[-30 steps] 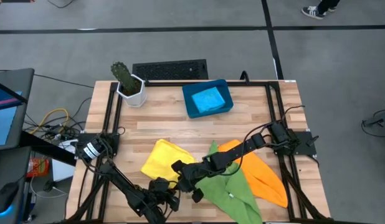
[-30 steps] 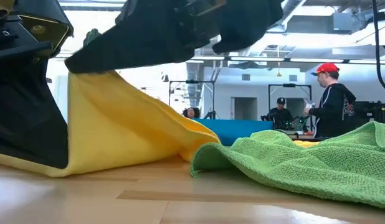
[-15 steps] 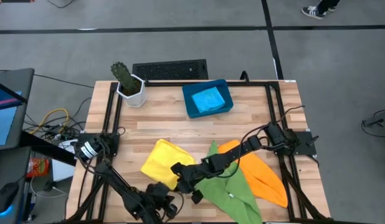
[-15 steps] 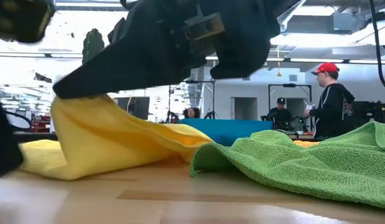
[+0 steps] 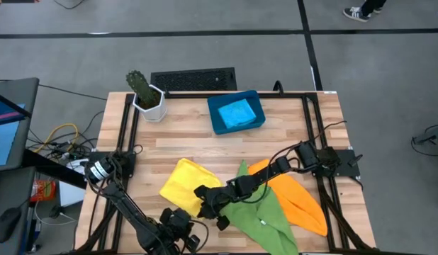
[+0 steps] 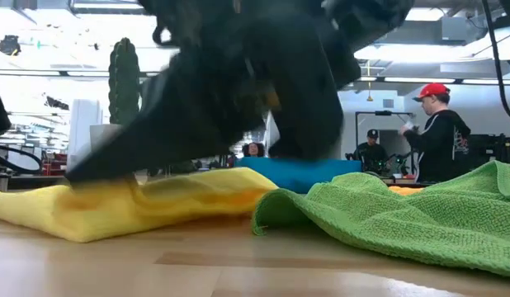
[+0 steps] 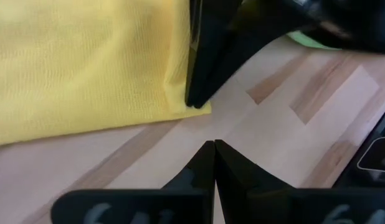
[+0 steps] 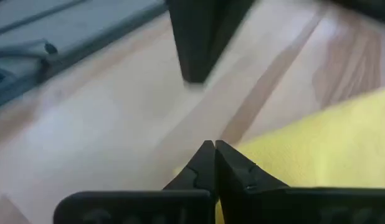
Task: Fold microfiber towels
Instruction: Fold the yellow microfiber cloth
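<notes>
The yellow towel (image 5: 182,180) lies low on the wood at the near left, its corner in my shut right gripper (image 5: 203,192), whose fingertips sit down at table level (image 6: 80,171). My left gripper (image 7: 213,146) is shut on nothing. It hovers over bare wood just short of that corner, near the table's front edge (image 5: 179,222). The green towel (image 5: 265,212) lies rumpled to the right, partly over the orange towel (image 5: 302,200). A light blue towel (image 5: 238,112) rests in the dark-blue tray (image 5: 215,125). My right gripper pinches the yellow towel's near right corner (image 7: 194,112) between its two fingers (image 7: 202,74). The fingers slant down at it from the table's right. The corner is down on the table, and the towel lies slack behind it (image 6: 156,202). One layer or several, I cannot tell.
A potted cactus (image 5: 144,93) stands at the far left corner, with a dark keyboard (image 5: 194,78) beyond the far edge. Black frame rails run along the table's sides. Bare wood lies between the tray and the towels. People stand in the room behind (image 6: 436,132).
My right gripper has come down with the yellow towel's corner. The fold that stood raised has sunk flat onto the table. My left gripper, shut throughout, has risen and drawn back from the yellow towel toward the table's near edge.
</notes>
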Action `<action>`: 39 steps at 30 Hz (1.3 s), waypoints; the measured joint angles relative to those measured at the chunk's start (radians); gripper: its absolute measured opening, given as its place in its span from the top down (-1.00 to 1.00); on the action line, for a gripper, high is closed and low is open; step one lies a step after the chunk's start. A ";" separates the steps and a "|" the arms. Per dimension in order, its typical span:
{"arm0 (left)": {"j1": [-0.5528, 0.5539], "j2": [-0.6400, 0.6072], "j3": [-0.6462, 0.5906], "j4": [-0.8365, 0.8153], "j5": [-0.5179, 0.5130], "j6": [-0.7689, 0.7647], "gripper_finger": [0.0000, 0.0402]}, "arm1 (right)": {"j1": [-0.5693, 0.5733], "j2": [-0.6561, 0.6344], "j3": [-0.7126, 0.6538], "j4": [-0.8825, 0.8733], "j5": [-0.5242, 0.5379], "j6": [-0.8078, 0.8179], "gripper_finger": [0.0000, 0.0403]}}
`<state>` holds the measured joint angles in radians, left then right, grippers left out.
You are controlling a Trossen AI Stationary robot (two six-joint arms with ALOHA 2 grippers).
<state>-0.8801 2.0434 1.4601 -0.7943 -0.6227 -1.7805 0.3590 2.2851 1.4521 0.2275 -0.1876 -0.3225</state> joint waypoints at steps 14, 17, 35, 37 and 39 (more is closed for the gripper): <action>-0.003 0.000 0.000 -0.001 -0.055 -0.022 1.00 | -0.021 0.013 0.006 0.008 -0.016 0.001 0.63; 0.002 0.000 0.000 -0.001 -0.090 -0.033 1.00 | -0.019 0.013 0.011 0.020 -0.021 0.001 0.53; 0.026 0.002 -0.001 0.105 -0.156 0.020 1.00 | -0.083 0.013 0.093 -0.001 0.006 0.001 0.14; 0.033 0.002 -0.001 0.104 -0.176 0.023 1.00 | -0.090 0.001 0.117 -0.082 0.006 0.001 0.16; 0.041 0.002 -0.001 0.100 -0.178 0.033 1.00 | -0.104 -0.025 0.134 -0.139 0.005 0.001 0.18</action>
<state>-0.8387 2.0457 1.4590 -0.6943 -0.8005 -1.7472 0.2549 2.2603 1.5862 0.0883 -0.1831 -0.3215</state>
